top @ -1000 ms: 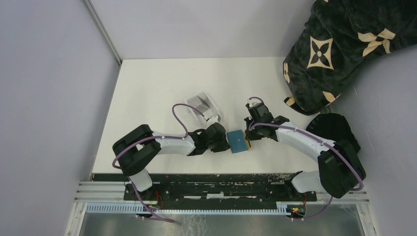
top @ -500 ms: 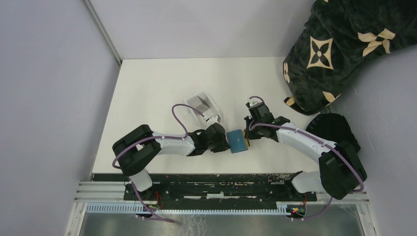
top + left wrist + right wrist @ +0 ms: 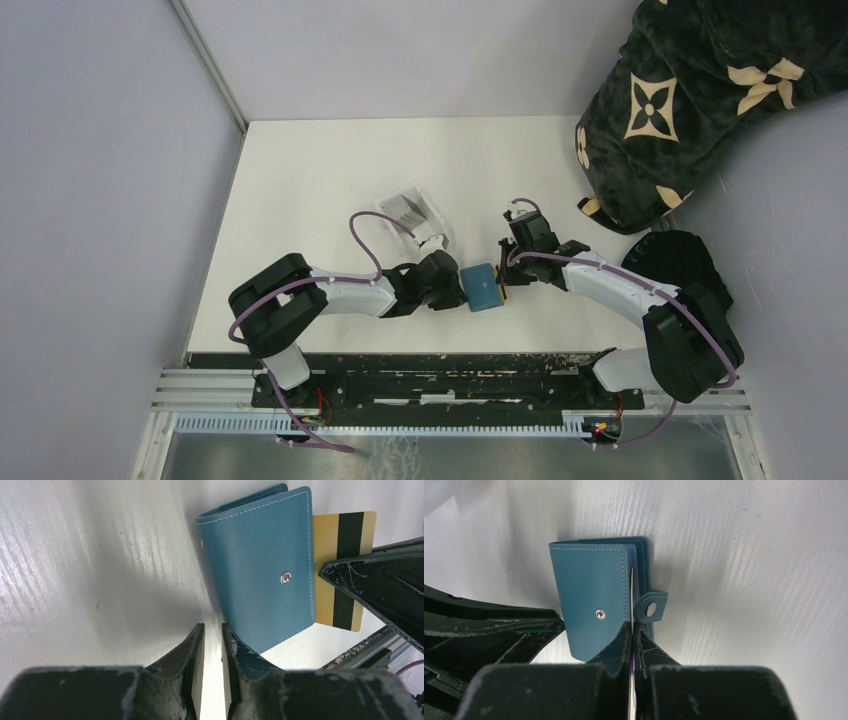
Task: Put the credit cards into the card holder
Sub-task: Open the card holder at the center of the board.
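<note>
white table [image 3: 320,180] w/ pale grey walls [image 3: 100,200] left & back, metal corner strip [image 3: 208,65] btwn them, dark flower-print fabric [image 3: 690,90] top right, alu rail [image 3: 450,385] along near edge, even light.

Wallet [image 3: 594,587]: teal, folded, flat on white table [image 3: 749,555]; silver stud on top flap, snap tab [image 3: 651,607] jutting from right side, unfastened.
Card [image 3: 631,595]: edge-on, thin pale line, entering between flap and inner leaves.
Right gripper [image 3: 631,632]: pinched tight on card.
Left gripper [image 3: 555,624]: dark, tips at wallet's left edge.
</note>
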Tool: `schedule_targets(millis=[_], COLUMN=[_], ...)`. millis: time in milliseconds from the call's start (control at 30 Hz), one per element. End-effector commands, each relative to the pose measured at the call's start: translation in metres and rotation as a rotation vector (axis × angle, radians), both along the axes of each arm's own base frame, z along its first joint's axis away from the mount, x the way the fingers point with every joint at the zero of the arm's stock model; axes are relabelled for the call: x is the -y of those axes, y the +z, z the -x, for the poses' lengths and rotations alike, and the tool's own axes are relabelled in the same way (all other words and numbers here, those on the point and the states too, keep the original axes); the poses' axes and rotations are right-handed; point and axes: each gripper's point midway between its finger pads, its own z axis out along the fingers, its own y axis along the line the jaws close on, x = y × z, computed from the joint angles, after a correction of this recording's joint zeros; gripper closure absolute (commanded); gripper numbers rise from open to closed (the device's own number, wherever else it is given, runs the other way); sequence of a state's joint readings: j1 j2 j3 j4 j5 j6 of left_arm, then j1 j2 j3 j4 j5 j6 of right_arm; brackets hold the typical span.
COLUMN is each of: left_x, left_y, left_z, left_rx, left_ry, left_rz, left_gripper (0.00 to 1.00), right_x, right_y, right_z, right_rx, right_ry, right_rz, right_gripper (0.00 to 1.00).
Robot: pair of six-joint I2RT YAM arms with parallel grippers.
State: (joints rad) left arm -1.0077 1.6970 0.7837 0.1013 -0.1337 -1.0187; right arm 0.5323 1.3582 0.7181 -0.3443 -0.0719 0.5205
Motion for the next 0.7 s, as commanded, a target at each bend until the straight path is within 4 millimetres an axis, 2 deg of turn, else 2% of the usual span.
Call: schedule_targets(millis=[0,400,667], left_x=[-0.01,-0.012,-0.015], left_y=[-0.007,-0.011,-0.012], left_z=[0.002,0.003,0.005], left_rx=[0.026,0.02,0.018], left_ry=[-0.019,-0.023,-0.022], left_rz=[-0.053,-0.064,-0.068], left_gripper=[0.74,0.75,0.76], right_x=[-0.008,-0.013,-0.02], right_y=[0.005,0.01,0.032], right_z=[-0.008,-0.01,-0.015], right_rx=[0.024,0.015,0.045], right_ry=[-0.018,-0.031,-0.027], right_rz=[-0.07,-0.145,-0.204], right_gripper=[0.99,0.99,0.99])
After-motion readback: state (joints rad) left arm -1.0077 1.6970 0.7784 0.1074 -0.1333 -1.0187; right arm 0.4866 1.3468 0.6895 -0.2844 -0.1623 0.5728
